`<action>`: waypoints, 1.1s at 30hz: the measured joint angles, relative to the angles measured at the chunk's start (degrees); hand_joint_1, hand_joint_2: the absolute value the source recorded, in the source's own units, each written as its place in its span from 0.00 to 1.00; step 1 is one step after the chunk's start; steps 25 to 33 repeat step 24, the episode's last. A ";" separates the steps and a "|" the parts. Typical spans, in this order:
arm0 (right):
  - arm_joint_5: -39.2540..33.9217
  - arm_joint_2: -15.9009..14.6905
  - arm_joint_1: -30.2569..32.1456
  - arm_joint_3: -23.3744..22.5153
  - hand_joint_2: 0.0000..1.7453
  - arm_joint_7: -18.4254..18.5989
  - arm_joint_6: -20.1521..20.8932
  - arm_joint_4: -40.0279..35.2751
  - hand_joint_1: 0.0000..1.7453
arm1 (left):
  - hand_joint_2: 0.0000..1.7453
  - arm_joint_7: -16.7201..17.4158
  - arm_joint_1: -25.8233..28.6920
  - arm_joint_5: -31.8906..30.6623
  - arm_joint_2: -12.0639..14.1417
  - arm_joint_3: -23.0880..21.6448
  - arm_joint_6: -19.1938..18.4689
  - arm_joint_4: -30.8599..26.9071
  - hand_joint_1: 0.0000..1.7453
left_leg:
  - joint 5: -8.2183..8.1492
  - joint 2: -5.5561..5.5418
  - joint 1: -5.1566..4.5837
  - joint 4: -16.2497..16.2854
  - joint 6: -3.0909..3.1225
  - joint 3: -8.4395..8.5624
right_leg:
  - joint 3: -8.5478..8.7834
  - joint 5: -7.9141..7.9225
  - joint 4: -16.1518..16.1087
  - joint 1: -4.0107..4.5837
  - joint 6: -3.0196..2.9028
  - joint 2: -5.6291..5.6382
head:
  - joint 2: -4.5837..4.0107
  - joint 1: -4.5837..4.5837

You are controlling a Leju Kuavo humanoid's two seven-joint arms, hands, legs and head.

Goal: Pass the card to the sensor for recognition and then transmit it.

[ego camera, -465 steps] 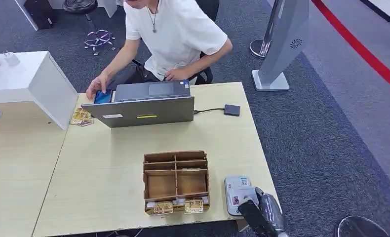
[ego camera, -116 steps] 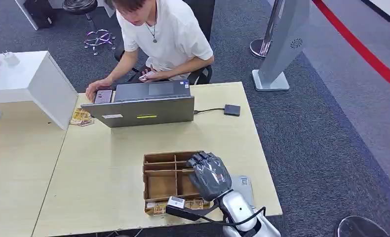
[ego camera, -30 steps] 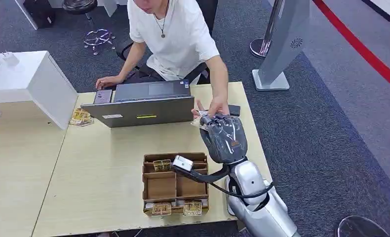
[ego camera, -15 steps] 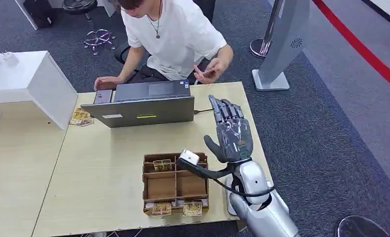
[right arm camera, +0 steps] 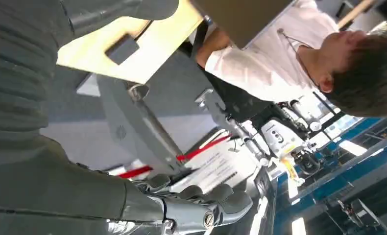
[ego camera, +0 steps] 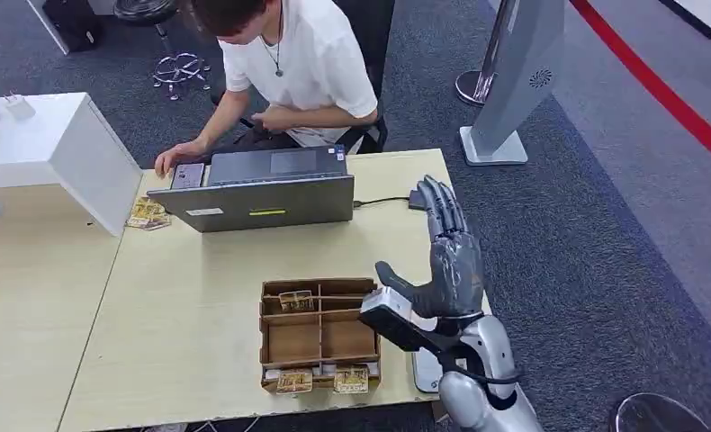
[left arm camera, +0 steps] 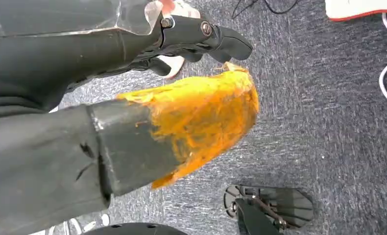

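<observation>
My right hand (ego camera: pixel 448 247) is raised over the table's right side, fingers stretched out and apart, holding nothing. In the right wrist view its fingers (right arm camera: pixel 201 205) are also bare. Below my forearm, the white sensor (ego camera: pixel 424 370) lies on the table's front edge, mostly hidden by the arm. A cardboard organiser (ego camera: pixel 320 331) sits left of it, with one gold card (ego camera: pixel 295 300) in a back compartment and two gold cards (ego camera: pixel 293 381) along its front. My left hand (left arm camera: pixel 201 73) hangs over grey carpet, its orange-taped thumb apart from the fingers, with nothing in it.
A person in a white shirt (ego camera: pixel 302 63) sits behind an open laptop (ego camera: pixel 262 193), one hand by a phone (ego camera: pixel 186 173). A small black box (ego camera: pixel 418 199) on a cable lies behind my fingers. More gold cards (ego camera: pixel 148 214) lie far left beside a white cabinet (ego camera: pixel 59 148).
A second ago the person's hand met my right hand at the card; it then drew back to their lap. My empty right hand has turned and drifted right.
</observation>
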 joint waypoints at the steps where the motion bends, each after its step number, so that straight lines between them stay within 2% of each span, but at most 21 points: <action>1: -2.03 0.00 0.73 -0.42 0.00 -1.24 0.46 -0.86 0.00 | 0.00 -0.07 0.01 0.18 0.02 0.00 0.04 0.00 0.00 | 0.00 0.00 0.00 0.00 0.00 0.00 | 0.00 0.00 0.00 0.00 0.00 0.00 | 0.00 0.00; 7: -8.69 -0.04 5.15 -3.81 0.00 -6.04 1.38 -5.28 0.00 | 0.00 -0.61 0.20 0.90 0.07 0.20 0.50 0.00 0.00 | 0.00 0.00 0.00 0.00 0.00 -0.03 | -0.02 0.00 -0.01 0.00 0.00 -0.01 | 0.00 0.00; 12: -12.77 -0.04 9.60 -8.83 0.00 -9.03 1.60 -7.59 0.00 | 0.00 -0.72 0.40 1.33 0.09 1.03 0.83 0.00 0.00 | -0.03 -0.02 -0.01 0.00 0.02 -0.06 | -0.04 -0.01 -0.02 0.00 0.00 -0.02 | 0.00 -0.02; 19: -16.34 0.09 14.48 -15.40 0.00 -11.37 1.64 -8.18 0.00 | 0.00 -0.55 0.43 1.75 0.22 1.81 1.16 0.00 0.00 | -0.03 -0.01 -0.01 0.00 0.03 -0.06 | -0.05 -0.01 -0.02 0.00 0.01 -0.02 | 0.00 -0.02; 24: -19.62 1.73 17.65 -21.67 0.00 -13.61 2.74 -7.41 0.00 | 0.00 0.02 0.58 1.88 0.26 2.45 1.36 0.00 0.00 | -0.04 -0.03 0.00 0.00 0.01 -0.08 | -0.07 -0.01 -0.02 0.00 0.00 -0.02 | 0.00 0.00; 33: -19.62 1.73 17.65 -21.67 0.00 -13.61 2.74 -7.41 0.00 | 0.00 0.02 0.58 1.88 0.26 2.45 1.36 0.00 0.00 | -0.04 -0.03 0.00 0.00 0.01 -0.08 | -0.07 -0.01 -0.02 0.00 0.00 -0.02 | 0.00 0.00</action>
